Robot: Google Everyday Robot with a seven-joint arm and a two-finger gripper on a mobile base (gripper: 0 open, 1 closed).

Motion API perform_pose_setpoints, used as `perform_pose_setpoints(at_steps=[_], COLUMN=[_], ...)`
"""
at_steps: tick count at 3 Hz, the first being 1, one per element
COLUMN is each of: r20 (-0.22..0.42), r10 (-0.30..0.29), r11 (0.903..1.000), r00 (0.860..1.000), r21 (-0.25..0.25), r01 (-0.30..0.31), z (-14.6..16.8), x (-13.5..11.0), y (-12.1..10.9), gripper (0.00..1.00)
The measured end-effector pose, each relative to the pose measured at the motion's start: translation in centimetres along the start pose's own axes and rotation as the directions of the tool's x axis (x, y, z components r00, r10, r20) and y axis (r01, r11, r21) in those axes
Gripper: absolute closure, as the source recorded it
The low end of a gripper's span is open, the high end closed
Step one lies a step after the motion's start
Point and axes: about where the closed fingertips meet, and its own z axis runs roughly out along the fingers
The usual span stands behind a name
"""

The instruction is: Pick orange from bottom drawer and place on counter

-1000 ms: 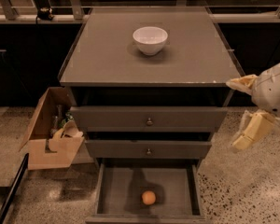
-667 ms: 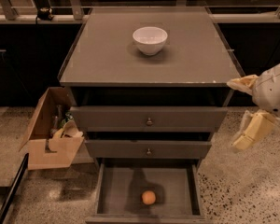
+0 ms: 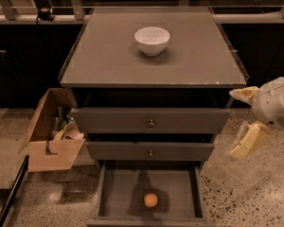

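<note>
The orange (image 3: 150, 200) lies near the front middle of the bottom drawer (image 3: 118, 188), which is pulled open at the foot of the cabinet. The counter (image 3: 109, 56) is the cabinet's flat grey-brown top and carries a white bowl (image 3: 152, 40). My gripper (image 3: 241, 123) is at the right edge of the view, beside the cabinet's right side at the height of the upper drawers. It is open and empty, one pale finger (image 3: 244, 94) up by the counter's edge and the other finger (image 3: 248, 142) lower. It is well above and to the right of the orange.
Two upper drawers with small knobs (image 3: 151, 123) are shut. An open cardboard box (image 3: 52, 131) with clutter stands on the speckled floor left of the cabinet. A dark bar (image 3: 12, 193) lies at the lower left. Railings and dark cabinets run behind.
</note>
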Motion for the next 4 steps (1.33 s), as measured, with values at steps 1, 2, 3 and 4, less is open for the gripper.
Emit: perform_pose_setpoints(at_steps=[1,2,3,4], r20=[0.025,0.06,0.06,0.095], r10=[0.042,0.103,0.103,0.121], r11=[0.9991,0.9947,0.9947,0.9925], r00=[0.999,0.993,0.993,0.988], r21=[-0.007,-0.001,-0.001,0.008], r01=[-0.042,-0.103,-0.103,-0.122], z=[3.3,10.4,10.4,12.9], x=[1.7,4.8,4.8,6.3], y=[-0.5,-2.5,-2.5,-1.7], gripper=[0.0,0.0,0.0,0.0])
